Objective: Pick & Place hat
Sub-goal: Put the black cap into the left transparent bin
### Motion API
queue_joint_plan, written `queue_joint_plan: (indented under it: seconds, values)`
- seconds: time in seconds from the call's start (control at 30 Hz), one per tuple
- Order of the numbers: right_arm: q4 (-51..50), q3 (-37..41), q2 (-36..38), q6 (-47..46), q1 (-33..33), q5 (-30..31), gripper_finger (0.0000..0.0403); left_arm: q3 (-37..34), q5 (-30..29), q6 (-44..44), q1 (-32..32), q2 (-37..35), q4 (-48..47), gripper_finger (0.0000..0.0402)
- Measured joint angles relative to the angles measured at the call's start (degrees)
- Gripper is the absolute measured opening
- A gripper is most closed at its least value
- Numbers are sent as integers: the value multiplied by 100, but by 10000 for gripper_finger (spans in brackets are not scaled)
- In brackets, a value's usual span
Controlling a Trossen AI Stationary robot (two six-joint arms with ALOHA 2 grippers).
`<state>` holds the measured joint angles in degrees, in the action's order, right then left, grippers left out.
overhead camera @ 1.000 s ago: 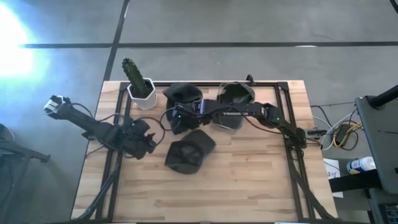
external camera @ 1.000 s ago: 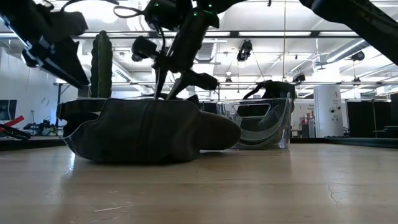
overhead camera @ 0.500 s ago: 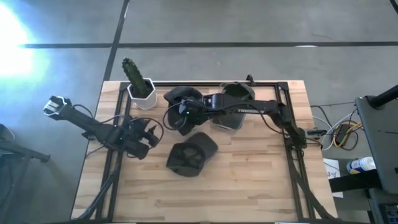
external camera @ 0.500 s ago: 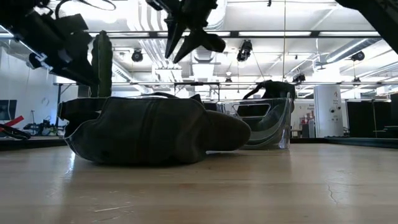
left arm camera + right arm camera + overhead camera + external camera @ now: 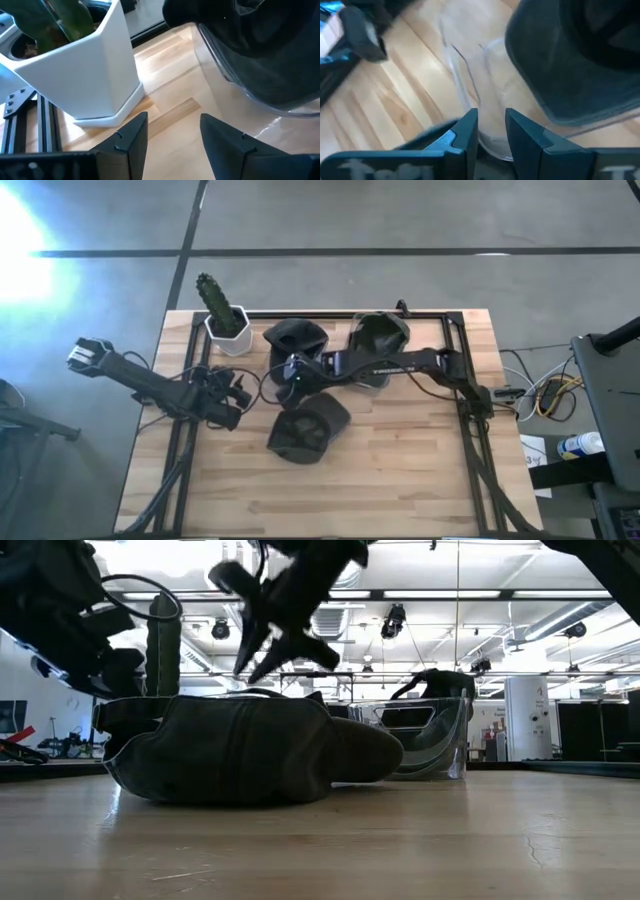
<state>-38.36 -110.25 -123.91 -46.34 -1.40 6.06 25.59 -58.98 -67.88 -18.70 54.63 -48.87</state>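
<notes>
An olive-dark cap (image 5: 303,428) lies flat on the table's middle, its bill toward the right (image 5: 230,750). Two more dark hats sit in clear tubs near the far edge, one (image 5: 296,335) beside the cactus pot and one (image 5: 378,332) right of it. My right gripper (image 5: 283,376) hangs open above the table between the near cap and the left tub (image 5: 560,65), tipped, touching nothing (image 5: 275,650). My left gripper (image 5: 240,392) waits open at the table's left, facing the pot (image 5: 80,70) and that tub (image 5: 250,65).
A cactus in a white pot (image 5: 225,320) stands at the far left corner. Black frame rails (image 5: 190,370) run along the table's left, far and right sides. Bare wood (image 5: 400,470) stretches across the near half. Cables and gear lie off the right edge (image 5: 550,395).
My right gripper rose from just behind the near cap, then turned a little in place and tipped, staying open. My left arm moved slightly toward the far edge. The cap's bill sits a touch farther right in the low view.
</notes>
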Motion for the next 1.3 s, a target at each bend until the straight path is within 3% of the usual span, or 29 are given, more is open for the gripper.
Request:
queue_joint_plan:
  seconds: [0.23,0.57,0.7,0.8,0.87,1.0,1.13,1.3]
  values:
    - [-731,435,22,585,23,61,95,-191,-164,81,0,0,809,174]
    - [-1414,519,330,1396,-116,1938,95,-193,-175,990,0,0,1763,174]
    - [-1358,355,774,1493,-150,2089,95,-193,42,978,0,-8,1789,174]
    - [-1357,397,1252,2136,-84,1686,95,-193,654,971,0,-25,1836,174]
    - [-1427,558,1596,2386,-32,921,95,-195,1181,972,-2,-28,1871,174]
    - [-1746,1243,2053,1383,52,-790,95,-195,2449,1017,-13,-35,2088,174]
    - [-1531,2154,2427,410,385,-1061,95,-195,3180,1180,-26,-44,2414,174]
    - [-950,3043,2646,-32,1173,-1549,96,-195,3312,1565,-55,-46,2764,174]
